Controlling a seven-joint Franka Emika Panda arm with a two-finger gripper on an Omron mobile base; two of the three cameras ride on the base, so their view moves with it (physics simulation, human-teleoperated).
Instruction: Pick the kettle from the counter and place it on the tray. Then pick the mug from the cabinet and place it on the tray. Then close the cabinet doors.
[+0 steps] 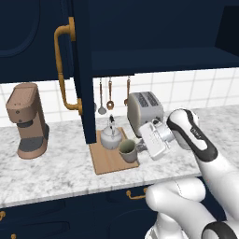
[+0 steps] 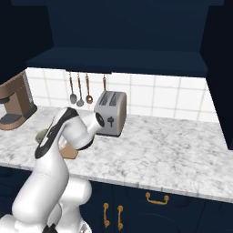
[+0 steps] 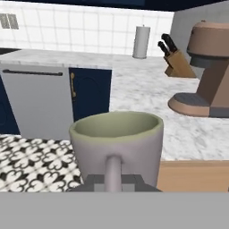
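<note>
With the kettle (image 1: 111, 136) already at the back of the tray (image 1: 106, 161), the gripper (image 1: 140, 147) has its jaws clamped on the handle of the mug (image 1: 127, 151) at the tray's front right corner, so next I'd expect release, then shutting the doors (image 1: 85, 70).

Glossy white rounded arm (image 1: 205, 154), dark joint bands, boxy silver-grey wrist block.
</note>
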